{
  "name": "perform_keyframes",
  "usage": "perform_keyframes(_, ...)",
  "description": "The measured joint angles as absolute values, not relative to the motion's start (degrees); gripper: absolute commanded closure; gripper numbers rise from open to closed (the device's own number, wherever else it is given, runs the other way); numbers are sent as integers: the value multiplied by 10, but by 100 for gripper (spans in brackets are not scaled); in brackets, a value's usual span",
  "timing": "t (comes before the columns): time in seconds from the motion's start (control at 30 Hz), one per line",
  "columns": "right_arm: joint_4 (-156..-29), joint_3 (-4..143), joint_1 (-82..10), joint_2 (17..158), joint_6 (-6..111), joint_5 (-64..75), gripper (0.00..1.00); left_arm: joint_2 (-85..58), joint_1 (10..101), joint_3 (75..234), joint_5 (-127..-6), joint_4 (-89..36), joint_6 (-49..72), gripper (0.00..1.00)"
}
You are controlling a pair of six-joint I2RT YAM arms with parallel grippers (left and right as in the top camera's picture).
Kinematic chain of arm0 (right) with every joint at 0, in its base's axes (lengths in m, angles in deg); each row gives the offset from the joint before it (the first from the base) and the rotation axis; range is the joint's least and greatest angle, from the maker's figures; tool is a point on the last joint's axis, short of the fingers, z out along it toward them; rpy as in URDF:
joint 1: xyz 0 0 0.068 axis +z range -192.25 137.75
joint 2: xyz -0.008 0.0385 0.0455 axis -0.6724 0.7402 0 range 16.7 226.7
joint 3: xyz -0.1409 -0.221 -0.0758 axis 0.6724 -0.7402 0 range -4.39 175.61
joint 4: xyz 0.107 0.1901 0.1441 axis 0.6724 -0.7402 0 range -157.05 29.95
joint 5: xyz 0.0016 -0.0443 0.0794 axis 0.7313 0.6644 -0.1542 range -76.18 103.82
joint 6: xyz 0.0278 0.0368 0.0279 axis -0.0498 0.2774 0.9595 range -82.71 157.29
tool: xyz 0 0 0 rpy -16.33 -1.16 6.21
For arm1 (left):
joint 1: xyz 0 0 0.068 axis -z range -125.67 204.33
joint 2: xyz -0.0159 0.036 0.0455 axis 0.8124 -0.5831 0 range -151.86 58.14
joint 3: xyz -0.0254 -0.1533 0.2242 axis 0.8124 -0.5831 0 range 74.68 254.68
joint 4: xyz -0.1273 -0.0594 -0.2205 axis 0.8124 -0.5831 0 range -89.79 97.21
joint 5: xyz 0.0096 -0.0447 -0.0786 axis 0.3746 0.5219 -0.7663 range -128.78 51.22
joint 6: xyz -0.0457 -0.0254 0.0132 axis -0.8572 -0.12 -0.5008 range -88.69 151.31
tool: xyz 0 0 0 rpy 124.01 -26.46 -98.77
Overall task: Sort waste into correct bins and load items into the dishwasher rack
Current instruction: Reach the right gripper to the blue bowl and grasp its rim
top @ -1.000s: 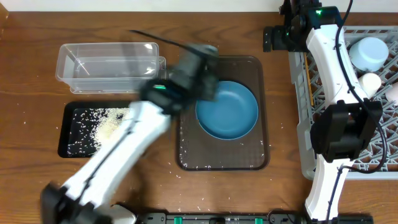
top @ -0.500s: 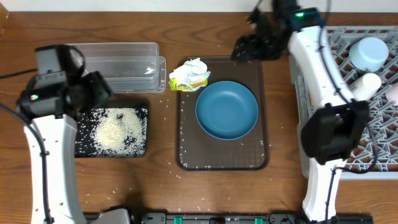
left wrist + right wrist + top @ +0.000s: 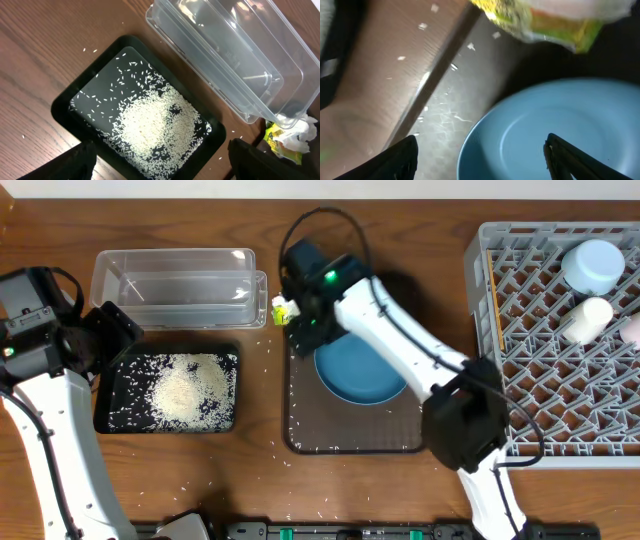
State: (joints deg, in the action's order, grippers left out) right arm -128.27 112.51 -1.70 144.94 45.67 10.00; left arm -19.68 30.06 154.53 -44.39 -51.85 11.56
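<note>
My right gripper (image 3: 480, 161) hangs open over the left rim of the large dark-blue bowl (image 3: 555, 135), nothing between its fingers (image 3: 390, 161). Just beyond it lies the crumpled tissue with the yellow-green wrapper (image 3: 555, 20); overhead, the wrapper (image 3: 283, 310) peeks out left of the right gripper (image 3: 305, 330). The bowl (image 3: 372, 375) rests on the brown tray (image 3: 350, 435). My left gripper (image 3: 160, 169) stands open above the back-left corner of the black tray (image 3: 65, 107), which holds the rice heap (image 3: 147, 122). The clear tub (image 3: 230, 60) is behind it. The chopsticks are out of view.
The grey rack (image 3: 540, 380) at the right holds an upturned light-blue bowl (image 3: 595, 265), a white cup (image 3: 588, 318) and a pink cup (image 3: 633, 330) at the frame edge. Loose rice grains dot the brown tray and the wooden table (image 3: 250, 470).
My left arm swung from over the brown tray back to the far left and its jaws opened wide. My right arm crossed from beside the rack to the tray's back-left corner.
</note>
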Motion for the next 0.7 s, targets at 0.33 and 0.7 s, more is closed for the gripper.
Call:
perform_keyframes(0.33,-1279,1048,40,1462,599,184,40,-197,301,1545,-444,-519,116,11)
perform_keyframes(0.7,-1260,996,59,1466,641,193,84,-197,301,1545,-444,-519,116,11)
